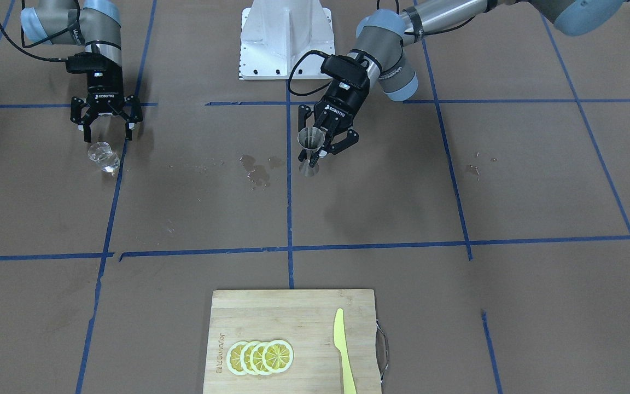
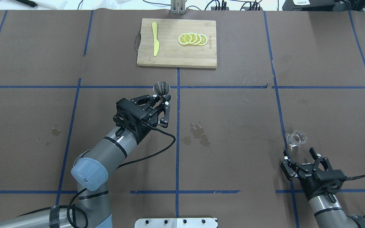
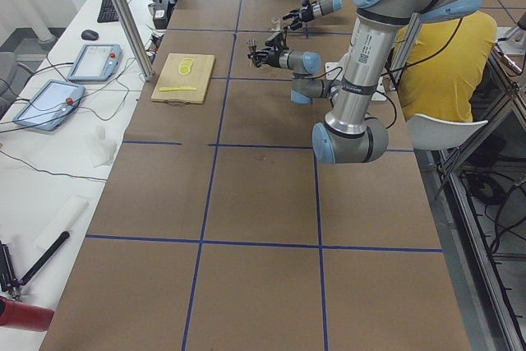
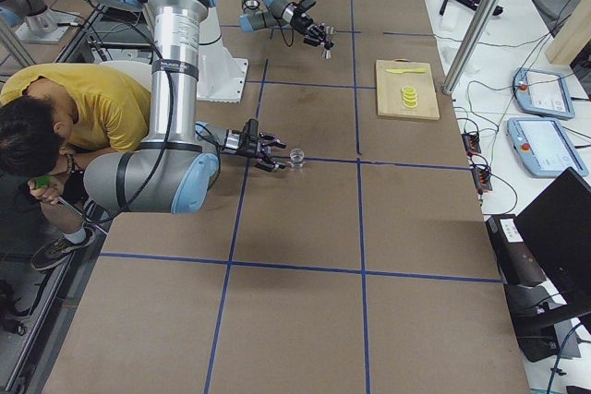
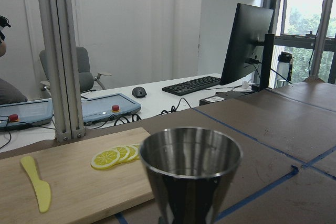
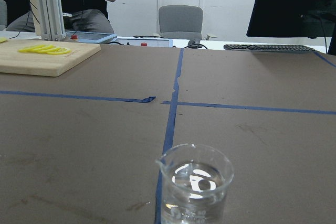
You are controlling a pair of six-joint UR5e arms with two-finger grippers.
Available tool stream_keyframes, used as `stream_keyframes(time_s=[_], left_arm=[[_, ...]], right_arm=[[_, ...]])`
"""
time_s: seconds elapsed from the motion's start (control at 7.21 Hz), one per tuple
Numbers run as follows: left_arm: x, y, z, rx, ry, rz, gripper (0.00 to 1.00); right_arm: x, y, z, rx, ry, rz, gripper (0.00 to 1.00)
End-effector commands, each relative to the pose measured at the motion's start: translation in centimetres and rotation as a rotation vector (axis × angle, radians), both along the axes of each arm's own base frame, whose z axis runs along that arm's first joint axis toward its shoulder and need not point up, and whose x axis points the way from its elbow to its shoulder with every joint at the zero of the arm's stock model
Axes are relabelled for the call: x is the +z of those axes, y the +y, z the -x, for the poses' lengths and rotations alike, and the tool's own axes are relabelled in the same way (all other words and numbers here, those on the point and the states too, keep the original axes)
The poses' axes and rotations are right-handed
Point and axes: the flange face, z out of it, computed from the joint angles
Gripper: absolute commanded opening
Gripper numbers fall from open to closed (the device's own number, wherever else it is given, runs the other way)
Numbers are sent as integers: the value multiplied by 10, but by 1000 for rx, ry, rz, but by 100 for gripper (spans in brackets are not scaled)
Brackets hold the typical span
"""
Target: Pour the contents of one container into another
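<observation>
Left end effector [image 2: 161, 98] is clenched on the steel jigger [image 2: 162, 88], gripping at the narrow waist. The jigger is upright with its open cone up, near the middle of the desk [image 2: 233, 110], beside a blue tape line. Its base is clear of the desk. In the left wrist view the upper cone looks empty.

Right end effector [image 2: 299, 153] is released, fingers spread, just behind the glass cup [image 2: 296, 138] and not touching it. The cup stands on the desk on the robot's right side, well apart from the jigger, with clear liquid in it.

Wet spots [image 2: 198, 134] lie between the two. At the far edge, a wooden cutting board [image 2: 176, 57] carries lemon slices [image 2: 192, 39] and a yellow knife [image 2: 155, 42].
</observation>
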Motion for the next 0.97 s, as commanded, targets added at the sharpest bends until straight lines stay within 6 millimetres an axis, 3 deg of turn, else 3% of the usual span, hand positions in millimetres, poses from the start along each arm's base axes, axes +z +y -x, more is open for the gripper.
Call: stream_keyframes(time_s=[0.0,0.56,0.83], left_arm=[[0,0,0,0,0,0,0],[-1,0,0,0,1,0,0],[0,0,1,0,-1,-1,0]], right_arm=[[-8,-15,5,12,3,21,100],[-4,-29,1,25,4,54,100],[-14,-36,18,23,4,58,100]])
